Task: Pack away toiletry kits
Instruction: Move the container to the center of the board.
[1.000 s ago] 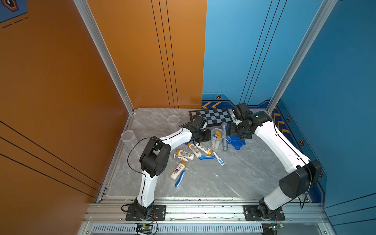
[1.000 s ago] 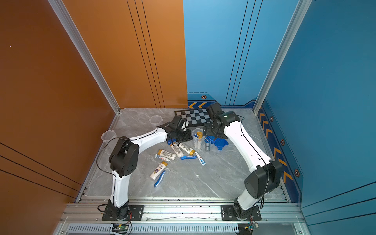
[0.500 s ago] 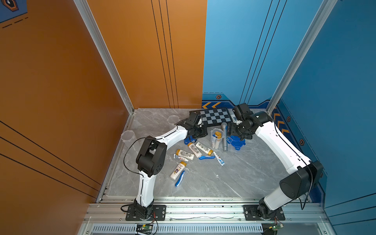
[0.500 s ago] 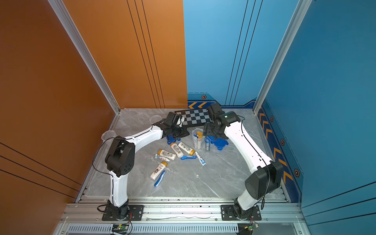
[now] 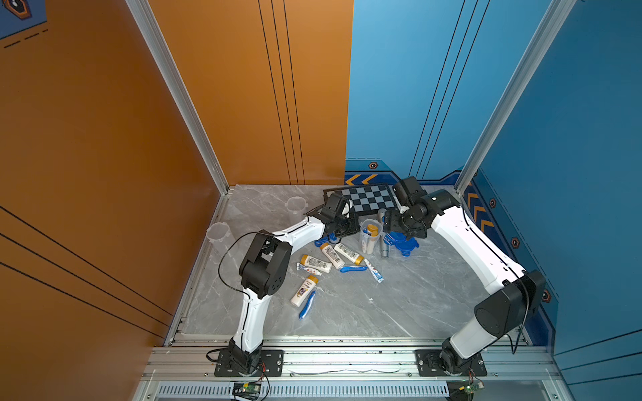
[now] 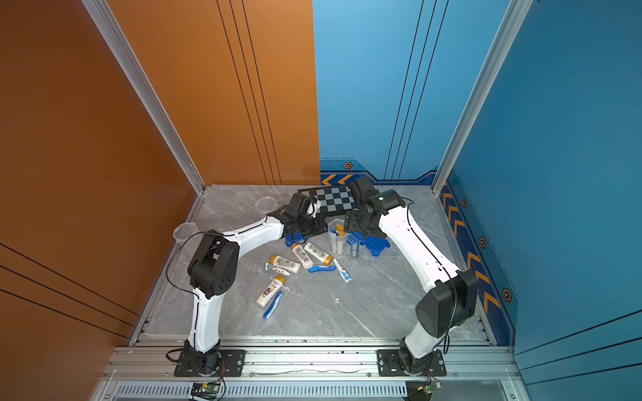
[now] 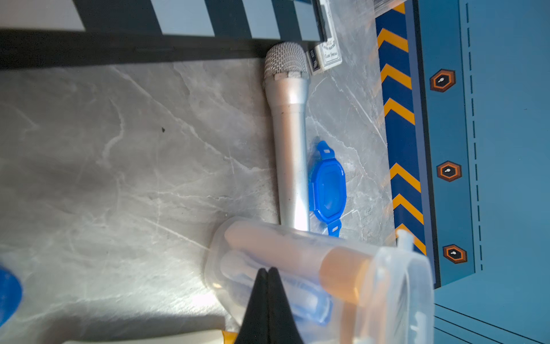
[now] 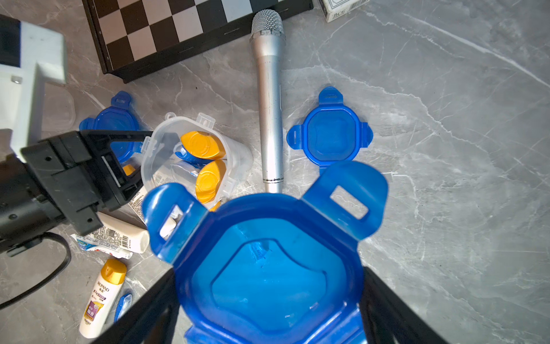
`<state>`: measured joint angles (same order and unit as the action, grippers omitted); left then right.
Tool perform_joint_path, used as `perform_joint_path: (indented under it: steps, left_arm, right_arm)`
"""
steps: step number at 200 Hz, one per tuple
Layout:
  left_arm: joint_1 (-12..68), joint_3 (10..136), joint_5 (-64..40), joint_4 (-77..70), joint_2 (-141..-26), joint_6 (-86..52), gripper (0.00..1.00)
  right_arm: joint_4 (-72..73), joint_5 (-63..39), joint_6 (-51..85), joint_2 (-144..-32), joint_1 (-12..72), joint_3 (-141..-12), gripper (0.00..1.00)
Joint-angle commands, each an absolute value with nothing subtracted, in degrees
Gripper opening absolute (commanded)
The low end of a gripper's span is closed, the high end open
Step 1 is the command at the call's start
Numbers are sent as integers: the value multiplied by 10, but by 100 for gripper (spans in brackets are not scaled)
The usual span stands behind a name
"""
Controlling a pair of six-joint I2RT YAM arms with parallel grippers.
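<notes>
left pincer (image 7: pixel 267 272) swung toward chessboard (image 5: pixel 368 201), then back beside the cup (image 5: pixel 371 232)

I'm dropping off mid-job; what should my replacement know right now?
Left gripper: shut, empty, tips by the filled cup.
Right gripper: open wide, holding a blue lid, beside that cup.
Done: the cup holds two bottles and something blue; no lid yet.
To do: lid it, then fill the empty cups from the loose bottles, toothbrushes and tubes. Spare lids lie nearby.
</notes>
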<state>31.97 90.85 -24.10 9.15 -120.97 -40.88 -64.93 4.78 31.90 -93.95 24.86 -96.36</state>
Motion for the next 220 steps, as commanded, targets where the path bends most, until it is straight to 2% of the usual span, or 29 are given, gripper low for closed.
perform_joint_path:
  steps: [1, 158, 204, 220]
  left_arm:
    - [322, 882, -260, 69, -1184, -418, 0]
    - [345, 819, -298, 14, -1163, -439, 0]
    - [324, 787, -306, 8, -1133, -442, 0]
    - [309, 770, -308, 8, -1115, -440, 0]
  right_arm:
    - [-648, 66, 330, -950, 253, -978, 79]
    - [-650, 81, 344, -949, 258, -974, 78]
    - [-669, 80, 316, -999, 270, -1025, 78]
    - [-689, 79, 298, -1034, 279, -1079, 78]
